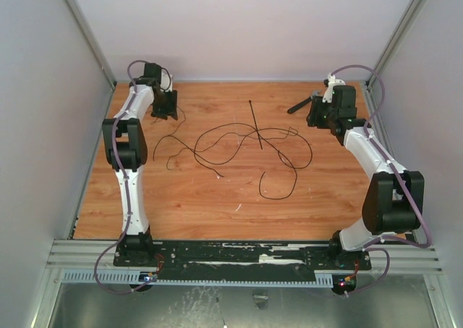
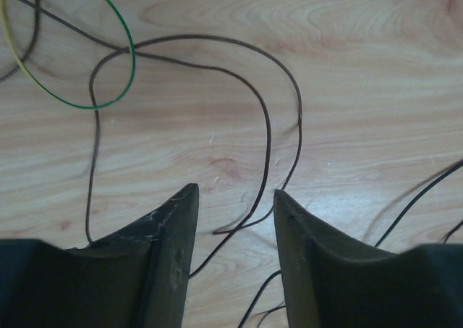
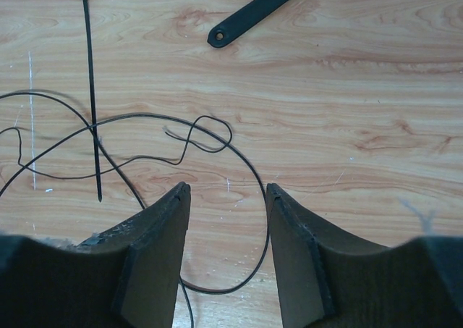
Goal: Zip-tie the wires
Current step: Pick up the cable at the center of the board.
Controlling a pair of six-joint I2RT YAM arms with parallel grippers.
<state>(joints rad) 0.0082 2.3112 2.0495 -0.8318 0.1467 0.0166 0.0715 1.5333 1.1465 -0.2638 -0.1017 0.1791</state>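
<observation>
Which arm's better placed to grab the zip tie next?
Right. The zip tie lies in the right wrist view, off to the left of the right gripper, whose jaws stand apart with nothing gripped. The left gripper has only the wires under it and sits farther off in the top view.

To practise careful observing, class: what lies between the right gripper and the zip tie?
In the right wrist view, loops of the wires lie on the table between the right gripper and the zip tie.
</observation>
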